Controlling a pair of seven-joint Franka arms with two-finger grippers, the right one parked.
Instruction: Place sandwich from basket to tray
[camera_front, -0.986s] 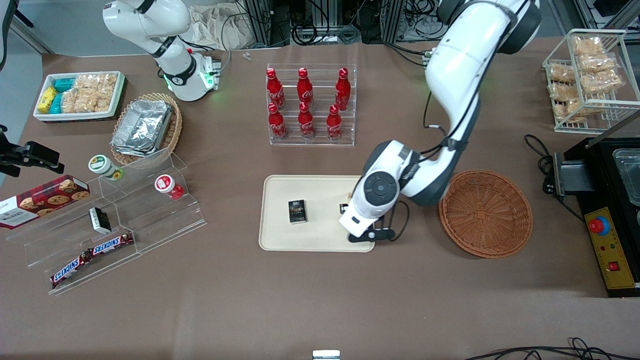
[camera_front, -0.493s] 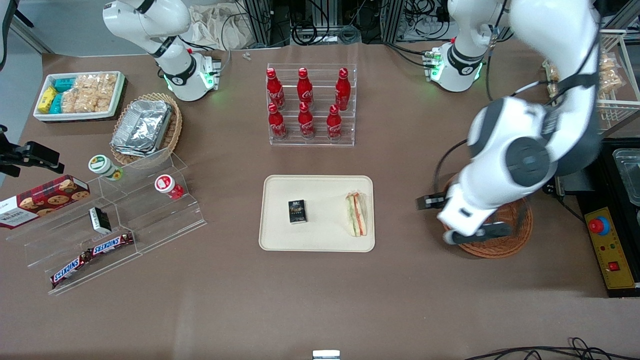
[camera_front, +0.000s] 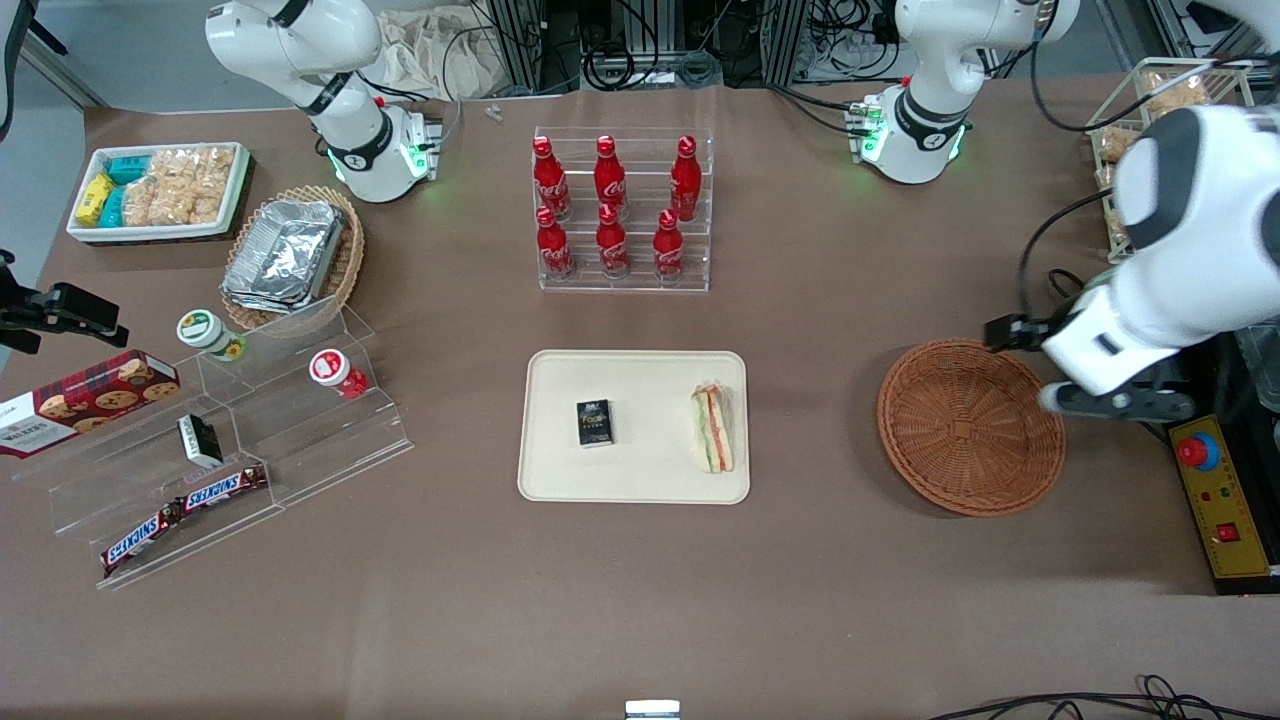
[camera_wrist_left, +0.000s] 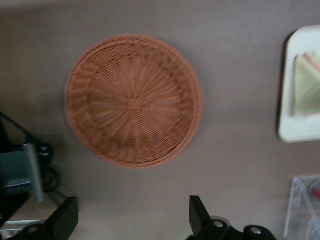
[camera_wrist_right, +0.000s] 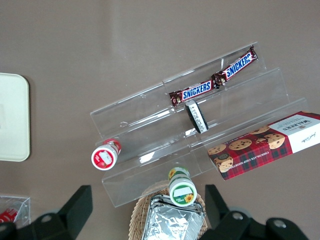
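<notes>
Sandwich (camera_front: 712, 430): lies flat on the tray (camera_front: 560, 470), near the tray's edge toward the working arm's end of the surface; green and orange-red filling stripes run along its edge. In the left wrist view it shows as a pale wedge (camera_wrist_left: 306, 85) on the tray's corner (camera_wrist_left: 287, 131).

Tray: cream, rectangular, resting on the brown surface (camera_front: 640, 600), nearer the front camera than the rack of red bottles (camera_front: 622, 210).

Small dark box (camera_front: 594, 422): also on the tray, well apart from the sandwich, toward the parked arm's end.

Basket (camera_front: 970, 428): round, reddish-brown wicker, sitting on the surface beside the tray toward the working arm's end — nothing lies in it. The left wrist view looks straight down into its bare weave (camera_wrist_left: 134, 100).

Hand (camera_front: 1085, 372): raised above the surface just beside the basket's rim, toward the working arm's end, well apart from the sandwich. Its two dark fingers (camera_wrist_left: 64, 220) stand spread wide apart in the left wrist view, with nothing between them — the hand is holding nothing.

Red button box (camera_front: 1215, 495): near the hand, at the working arm's end of the surface.
</notes>
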